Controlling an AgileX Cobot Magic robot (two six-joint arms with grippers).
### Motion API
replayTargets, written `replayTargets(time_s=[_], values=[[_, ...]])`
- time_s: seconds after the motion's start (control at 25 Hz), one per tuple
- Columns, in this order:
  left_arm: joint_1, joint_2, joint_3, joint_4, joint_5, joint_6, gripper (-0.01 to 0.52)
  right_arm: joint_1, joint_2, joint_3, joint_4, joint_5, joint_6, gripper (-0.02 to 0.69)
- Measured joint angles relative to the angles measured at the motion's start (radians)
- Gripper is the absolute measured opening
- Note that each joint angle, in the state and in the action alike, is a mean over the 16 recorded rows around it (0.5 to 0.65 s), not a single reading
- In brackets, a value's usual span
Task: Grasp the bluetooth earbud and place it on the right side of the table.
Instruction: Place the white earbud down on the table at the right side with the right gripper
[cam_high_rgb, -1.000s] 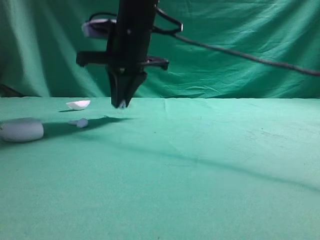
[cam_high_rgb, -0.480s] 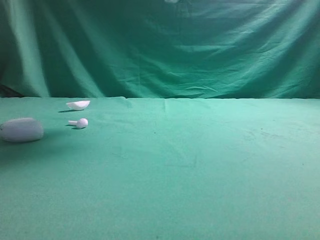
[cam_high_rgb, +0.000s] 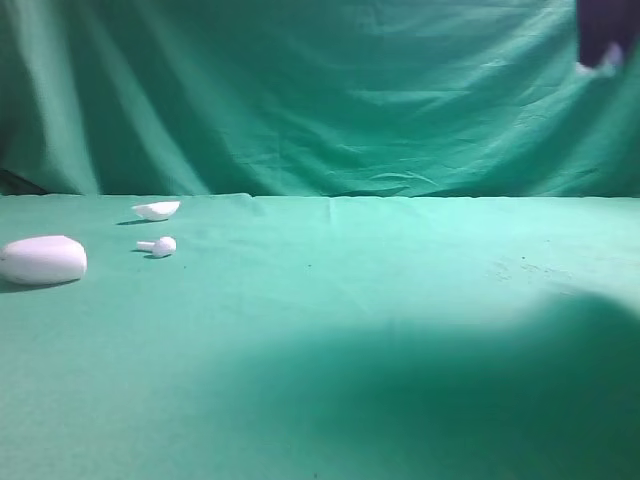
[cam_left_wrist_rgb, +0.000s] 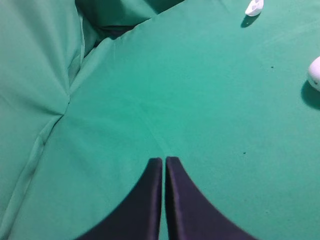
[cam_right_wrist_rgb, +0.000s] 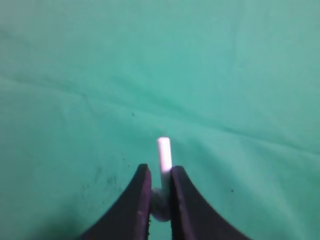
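Right gripper (cam_high_rgb: 603, 55) raised high above the right end of the table (cam_high_rgb: 400, 300), near the top right of the exterior view, only its dark tip in frame with a white speck at the bottom. Clamped on the bluetooth earbud (cam_right_wrist_rgb: 163, 159) in the right wrist view: rounded head pinched between the two dark fingers (cam_right_wrist_rgb: 141, 195), short white stem sticking out past the tips, pointing away from the camera over bare green cloth. Broad soft shadow spread over the near right part of the table. Left gripper (cam_left_wrist_rgb: 163, 161) held low over the left part of the table, fingers pressed together with only a thin seam between them and nothing in them, tips aimed toward the folded cloth at the back left corner. Near the left edge, a large white case (cam_high_rgb: 43, 259); just beside it toward the back, a second earbud (cam_high_rgb: 159, 245) lying on its side; behind that, near the back edge, a white shell-shaped piece (cam_high_rgb: 157, 209). All three resting apart from one another, well away from both grippers.
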Motion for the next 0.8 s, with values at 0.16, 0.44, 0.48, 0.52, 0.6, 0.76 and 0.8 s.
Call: replayTargets(time_s=[0.16, 0.44, 0.48, 0.52, 0.6, 0.76, 0.8], values=[[0.0, 0.0, 0.0, 0.0, 0.0, 0.0, 0.0, -0.051, -0.065, 0.249, -0.001, -0.14, 0.022, 0.091], [0.0, 0.0, 0.0, 0.0, 0.0, 0.0, 0.0, -0.096, -0.062, 0.507, -0.002, -0.379, 0.045, 0.091], [0.0, 0.0, 0.0, 0.0, 0.0, 0.0, 0.0, -0.098, -0.054, 0.526, -0.002, -0.407, 0.046, 0.091], [0.0, 0.0, 0.0, 0.0, 0.0, 0.0, 0.0, -0.1, -0.045, 0.542, -0.003, -0.432, 0.047, 0.091], [0.0, 0.0, 0.0, 0.0, 0.0, 0.0, 0.0, -0.101, -0.027, 0.563, -0.003, -0.475, 0.048, 0.091], [0.0, 0.0, 0.0, 0.0, 0.0, 0.0, 0.0, -0.102, 0.006, 0.576, -0.003, -0.53, 0.049, 0.104], [0.0, 0.0, 0.0, 0.0, 0.0, 0.0, 0.0, -0.102, 0.012, 0.576, -0.003, -0.539, 0.049, 0.116]])
